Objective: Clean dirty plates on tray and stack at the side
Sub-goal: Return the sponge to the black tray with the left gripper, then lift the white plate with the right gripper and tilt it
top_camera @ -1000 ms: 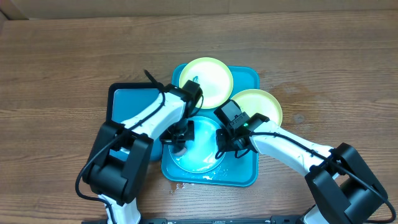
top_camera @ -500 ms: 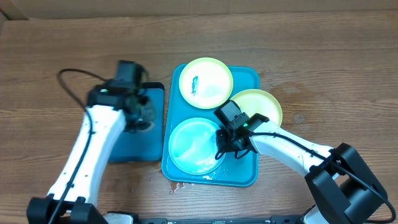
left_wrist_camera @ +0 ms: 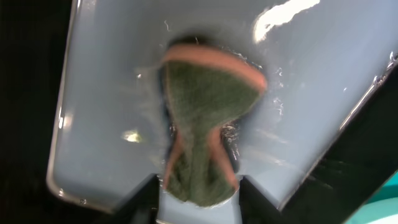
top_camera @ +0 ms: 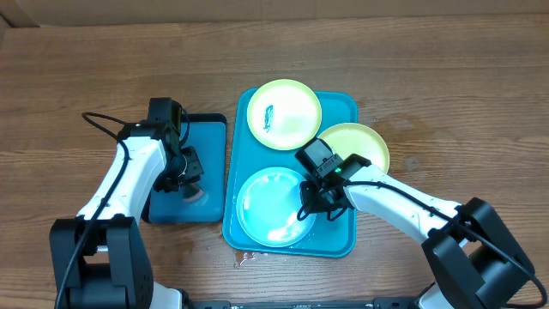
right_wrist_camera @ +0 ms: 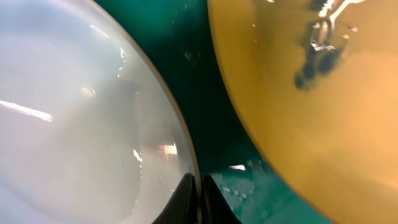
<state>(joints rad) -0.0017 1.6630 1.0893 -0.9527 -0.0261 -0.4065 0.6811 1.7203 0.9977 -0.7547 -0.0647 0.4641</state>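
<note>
The turquoise tray [top_camera: 336, 239] lies mid-table. On it are a light blue plate [top_camera: 268, 206] at the front and a yellow-green plate [top_camera: 284, 113] with a dark smear at the back. A second yellow-green plate [top_camera: 358, 143] overlaps the tray's right rim. My right gripper [top_camera: 309, 204] is shut on the blue plate's right rim, which also shows in the right wrist view [right_wrist_camera: 81, 124] between the fingers [right_wrist_camera: 198, 193]. A yellow-green plate [right_wrist_camera: 311, 106] with dark spots lies beside it. My left gripper [top_camera: 190, 184] is opening over a green-and-orange sponge [left_wrist_camera: 208, 106] on the small tray.
The smaller dark-rimmed blue tray [top_camera: 208, 137] lies left of the turquoise one, its wet floor showing in the left wrist view [left_wrist_camera: 311, 74]. Water drops [top_camera: 244, 256] sit on the wooden table by the turquoise tray's front left corner.
My left gripper has left the light blue plate and carried the sponge left to the small blue tray, then begun to open over it. My right gripper has kept its hold on the plate's rim.
</note>
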